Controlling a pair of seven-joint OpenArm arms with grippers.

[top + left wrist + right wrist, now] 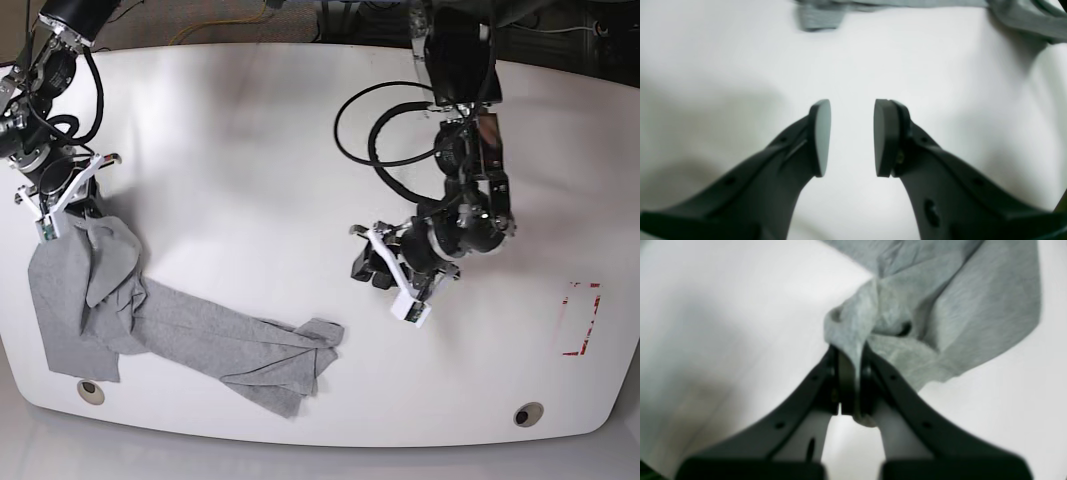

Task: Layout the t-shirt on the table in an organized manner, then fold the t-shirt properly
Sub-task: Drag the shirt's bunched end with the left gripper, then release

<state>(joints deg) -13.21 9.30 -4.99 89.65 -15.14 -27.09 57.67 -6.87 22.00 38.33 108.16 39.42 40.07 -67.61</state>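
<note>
Two claws: right claw (pixel 849 386) pinching t-shirt (pixel 170 325) corner; left claw (pixel 852 138) parted, empty; lettering unseen.

A robotics lab is suggested: 2 cabled arms are mounted at a white table (pixel 250 120) marked with red tape (pixel 581 320).

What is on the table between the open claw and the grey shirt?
Nothing: in the base view only bare white table lies between the open left gripper and the t-shirt.
</note>
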